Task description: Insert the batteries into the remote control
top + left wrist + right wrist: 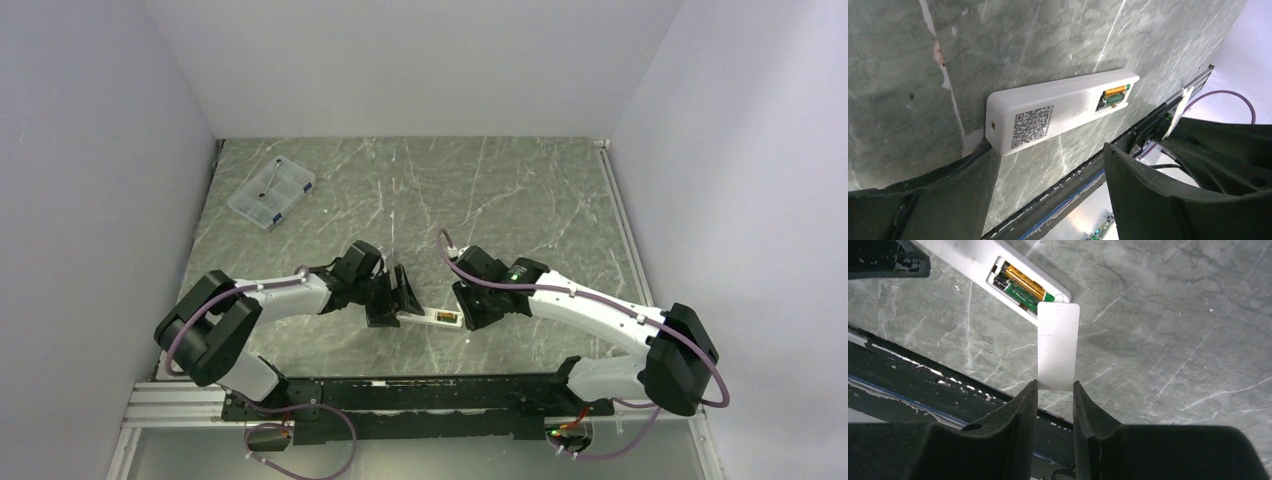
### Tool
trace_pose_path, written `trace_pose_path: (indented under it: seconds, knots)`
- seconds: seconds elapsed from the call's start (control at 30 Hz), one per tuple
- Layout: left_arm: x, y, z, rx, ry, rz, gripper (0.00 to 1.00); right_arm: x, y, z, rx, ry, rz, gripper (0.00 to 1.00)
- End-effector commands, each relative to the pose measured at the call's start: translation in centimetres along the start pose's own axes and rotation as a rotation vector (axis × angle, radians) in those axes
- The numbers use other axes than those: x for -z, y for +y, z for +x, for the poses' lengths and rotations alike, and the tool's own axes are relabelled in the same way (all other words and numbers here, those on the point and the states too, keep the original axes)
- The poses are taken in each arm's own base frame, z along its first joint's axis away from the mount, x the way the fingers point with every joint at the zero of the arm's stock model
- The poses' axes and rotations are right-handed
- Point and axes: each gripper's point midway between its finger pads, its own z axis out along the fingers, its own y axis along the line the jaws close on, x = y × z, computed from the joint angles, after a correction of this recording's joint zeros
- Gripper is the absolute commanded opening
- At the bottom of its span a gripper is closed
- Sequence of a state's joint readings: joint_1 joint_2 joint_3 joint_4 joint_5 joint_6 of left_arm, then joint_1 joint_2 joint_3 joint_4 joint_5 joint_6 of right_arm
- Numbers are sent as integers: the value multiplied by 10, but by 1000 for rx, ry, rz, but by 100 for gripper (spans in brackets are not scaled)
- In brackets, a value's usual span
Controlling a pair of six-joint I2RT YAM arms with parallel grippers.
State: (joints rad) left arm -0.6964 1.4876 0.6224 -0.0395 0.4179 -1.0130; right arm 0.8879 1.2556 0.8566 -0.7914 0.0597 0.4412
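Remote control [1058, 112] QR label [1033, 125]: left wrist only.

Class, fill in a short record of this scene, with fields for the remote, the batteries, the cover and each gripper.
remote control: face down on the table, battery bay open
batteries: both seated in the bay, copper-orange beside dark green
cover: off the remote, its top edge at the open bay
right gripper: shut on the cover
left gripper: open, at the remote's other end

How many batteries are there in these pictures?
2. The copper-orange battery and the dark green battery lie side by side in the open compartment of the remote control. More could be hidden in the distant clear box.
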Motion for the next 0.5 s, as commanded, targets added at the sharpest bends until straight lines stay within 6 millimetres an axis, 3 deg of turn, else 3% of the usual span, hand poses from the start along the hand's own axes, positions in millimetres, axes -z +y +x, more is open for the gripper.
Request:
trace_pose_path:
  seconds: [0.0,0.47]
  knots:
    - [-6,-7,-19,-36,-48,4,81,2,8,2,-23,-19,-31,13]
    - [-22,-9,-43,-53,-65,-18,80,-6,19,16,-5,-11,-33,12]
